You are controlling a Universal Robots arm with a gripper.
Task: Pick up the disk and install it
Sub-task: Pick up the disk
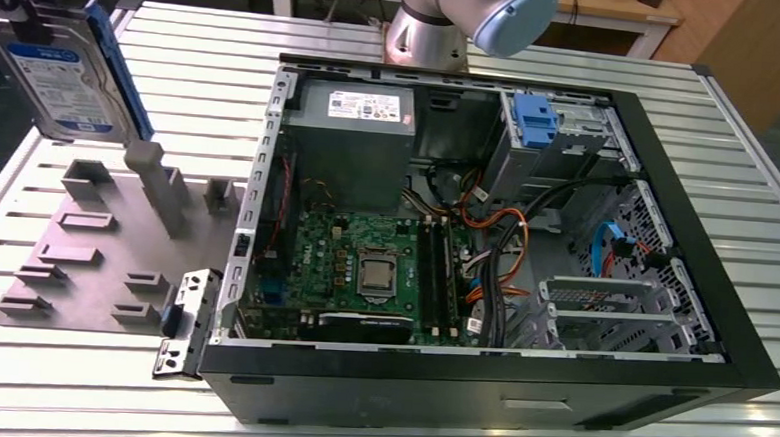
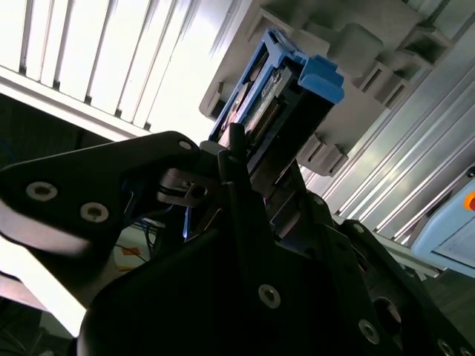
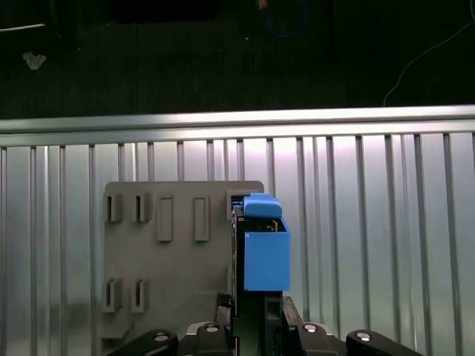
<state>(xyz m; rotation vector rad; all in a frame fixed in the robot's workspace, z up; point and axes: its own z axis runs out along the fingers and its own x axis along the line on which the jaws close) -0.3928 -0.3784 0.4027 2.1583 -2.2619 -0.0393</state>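
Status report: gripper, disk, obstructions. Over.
Gripper shut on the disk. Disk held above the grey fixture plate, outside the open computer case. Loose cables lie inside the case beside the drive bay.

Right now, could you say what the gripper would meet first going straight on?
Carrying the disk, the gripper would likely bring it onto the edge of the grey fixture plate, or the slatted table beside it; depth unclear.

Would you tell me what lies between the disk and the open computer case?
In the exterior view, a grey pegged fixture plate separates the disk from the computer case.
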